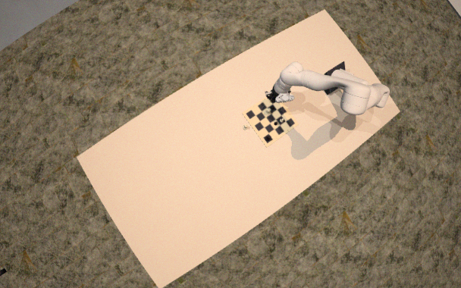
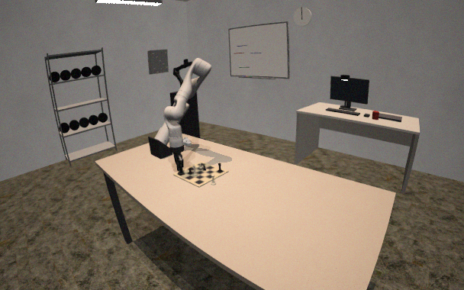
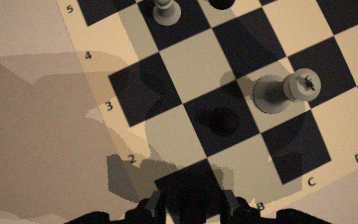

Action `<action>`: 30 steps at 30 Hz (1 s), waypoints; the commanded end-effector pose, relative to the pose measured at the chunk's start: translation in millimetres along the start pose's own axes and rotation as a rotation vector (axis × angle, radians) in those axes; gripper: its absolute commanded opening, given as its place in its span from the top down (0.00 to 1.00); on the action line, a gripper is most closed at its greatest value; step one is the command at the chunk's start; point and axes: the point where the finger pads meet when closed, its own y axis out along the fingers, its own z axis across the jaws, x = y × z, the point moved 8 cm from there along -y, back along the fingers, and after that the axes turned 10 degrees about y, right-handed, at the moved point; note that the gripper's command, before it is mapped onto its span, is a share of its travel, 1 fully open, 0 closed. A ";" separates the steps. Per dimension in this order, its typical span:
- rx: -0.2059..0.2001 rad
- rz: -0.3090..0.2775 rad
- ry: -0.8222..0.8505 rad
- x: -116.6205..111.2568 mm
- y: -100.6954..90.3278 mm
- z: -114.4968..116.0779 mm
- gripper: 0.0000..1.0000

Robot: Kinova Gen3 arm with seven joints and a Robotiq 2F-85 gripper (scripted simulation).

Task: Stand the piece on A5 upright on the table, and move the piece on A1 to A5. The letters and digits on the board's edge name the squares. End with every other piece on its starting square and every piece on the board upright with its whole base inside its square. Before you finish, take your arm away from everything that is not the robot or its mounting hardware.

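My gripper (image 3: 192,205) (image 2: 180,171) points down at the A1 corner of the board (image 3: 275,197) (image 2: 187,180). Its fingers are partly open. A dark piece shows faintly between them over A1, with a gap on each side; its base is hard to see. A5 (image 3: 100,11) (image 1: 290,123) holds no piece. A white piece (image 1: 246,127) (image 2: 213,182) stands upright on the table beside the board, off its squares. A white king (image 3: 280,92) stands on C2, a black piece (image 3: 222,121) on B2 and a white pawn (image 3: 166,13) on B4.
Another black piece (image 3: 222,2) (image 1: 275,123) is on C4, cut off at the wrist view's top. A taller black piece (image 2: 220,167) stands near the board's right corner in the exterior view. The arm (image 1: 324,81) reaches over the table (image 1: 187,151) from its far end.
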 end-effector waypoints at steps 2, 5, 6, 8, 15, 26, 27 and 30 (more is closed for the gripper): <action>0.002 0.000 0.000 0.1 -0.7 0.4 0.63; 0.002 0.000 0.000 0.1 -0.7 0.4 0.63; 0.002 0.000 0.000 0.1 -0.7 0.4 0.63; 0.002 0.000 0.000 0.1 -0.7 0.4 0.63; 0.002 0.000 0.000 0.1 -0.7 0.4 0.63; 0.002 0.000 0.000 0.1 -0.7 0.4 0.63; 0.002 0.000 0.000 0.1 -0.7 0.4 0.63; 0.002 0.000 0.000 0.1 -0.7 0.4 1.00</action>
